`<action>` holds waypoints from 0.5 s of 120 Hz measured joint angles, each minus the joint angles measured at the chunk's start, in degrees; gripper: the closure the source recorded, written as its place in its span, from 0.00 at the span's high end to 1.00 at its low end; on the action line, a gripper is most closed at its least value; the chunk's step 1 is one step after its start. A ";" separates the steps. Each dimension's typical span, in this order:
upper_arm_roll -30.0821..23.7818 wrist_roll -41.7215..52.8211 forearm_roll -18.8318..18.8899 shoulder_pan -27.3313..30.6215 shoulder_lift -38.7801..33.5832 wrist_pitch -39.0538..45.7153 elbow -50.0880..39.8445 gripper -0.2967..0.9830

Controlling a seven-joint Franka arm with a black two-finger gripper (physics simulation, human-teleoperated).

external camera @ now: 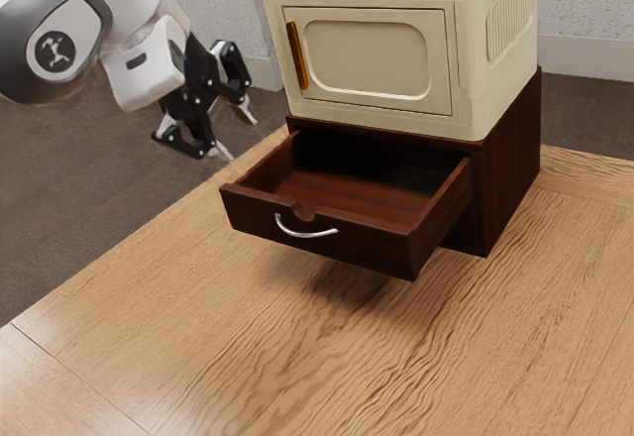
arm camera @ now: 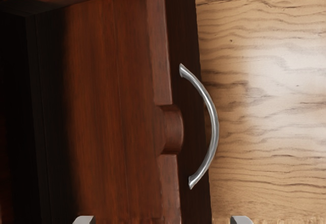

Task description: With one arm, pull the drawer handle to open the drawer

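Beneath the cream cabinet [external camera: 376,57], the drawer [external camera: 342,226] juts well out of its dark reddish-brown wooden case [external camera: 505,173], open over the table, its inside bare to view. Its curved silver handle [external camera: 305,229] is fixed to the front panel, near a rounded notch in the upper edge. Just beside the drawer, above and apart from it, hangs the gripper [external camera: 243,140], its two fingers spread wide with nothing between them. The cream cabinet sits on top of the case, its door closed (an amber-brown pull [external camera: 297,55] runs upright along one side of it). Under everything spreads the table [external camera: 228,357], light tan wood with dark, wavy grain, thin straight seams and a pale sheen; the wrist view shows small dark flecks in it too. Past the table's edge lies a brown floor [external camera: 59,198], streaked and matte, meeting a pale baseboard [external camera: 584,56] and a speckled, light grey wall [external camera: 589,0].
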 joint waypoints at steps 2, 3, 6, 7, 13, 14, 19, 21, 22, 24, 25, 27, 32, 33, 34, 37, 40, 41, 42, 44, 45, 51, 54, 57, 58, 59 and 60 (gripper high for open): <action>-0.06 -0.02 -0.28 0.36 0.57 -2.10 2.20 0.47; -0.09 -0.03 -0.41 0.50 0.90 -3.16 3.27 0.48; -0.14 -0.05 -0.75 0.93 2.89 -6.73 7.77 0.49; -0.16 -0.06 -0.85 1.02 3.57 -7.90 9.16 0.49; -0.04 -0.11 -1.88 1.38 7.54 -14.52 15.95 0.52; -0.02 -0.13 -2.14 1.48 8.07 -15.50 16.71 0.53; 0.07 -0.28 -3.26 2.23 10.22 -19.85 19.48 0.57; 0.09 -0.40 -3.61 2.62 11.09 -21.38 20.60 0.59; 0.09 -0.48 -3.75 2.83 11.63 -22.13 21.22 0.60; 0.08 -0.67 -3.97 3.24 12.57 -23.53 22.24 0.61; 0.07 -0.78 -4.06 3.44 12.97 -24.20 22.65 0.62; 0.07 -1.04 -4.21 3.80 13.75 -25.46 23.32 0.63; 0.12 -2.09 -4.58 4.58 15.11 -28.19 24.44 0.65; 0.13 -2.36 -4.65 4.74 15.27 -28.68 24.58 0.66; 0.14 -2.65 -4.72 4.90 15.40 -29.14 24.70 0.66; 0.12 -3.58 -4.85 5.43 15.66 -30.40 25.00 0.67; 0.12 -4.52 -4.93 5.98 15.80 -31.51 25.19 0.68; 0.12 -4.83 -4.96 6.16 15.83 -31.85 25.24 0.69; 0.13 -5.13 -4.99 6.32 15.84 -32.18 25.28 0.69; 0.14 -5.72 -5.04 6.65 15.81 -32.78 25.34 0.70; 0.13 -6.01 -5.07 6.81 15.77 -33.05 25.37 0.70; 0.18 -7.69 -5.28 7.59 15.63 -34.48 25.46 0.71; 0.14 -8.49 -5.31 7.92 15.59 -35.08 25.49 0.72; 0.04 -9.25 -5.35 8.26 15.59 -35.61 25.49 0.72; 0.01 -9.50 -5.37 8.36 15.62 -35.77 25.49 0.73; -0.01 -9.74 -5.40 8.44 15.65 -35.93 25.50 0.73; -0.03 -9.98 -5.42 8.51 15.69 -36.08 25.50 0.73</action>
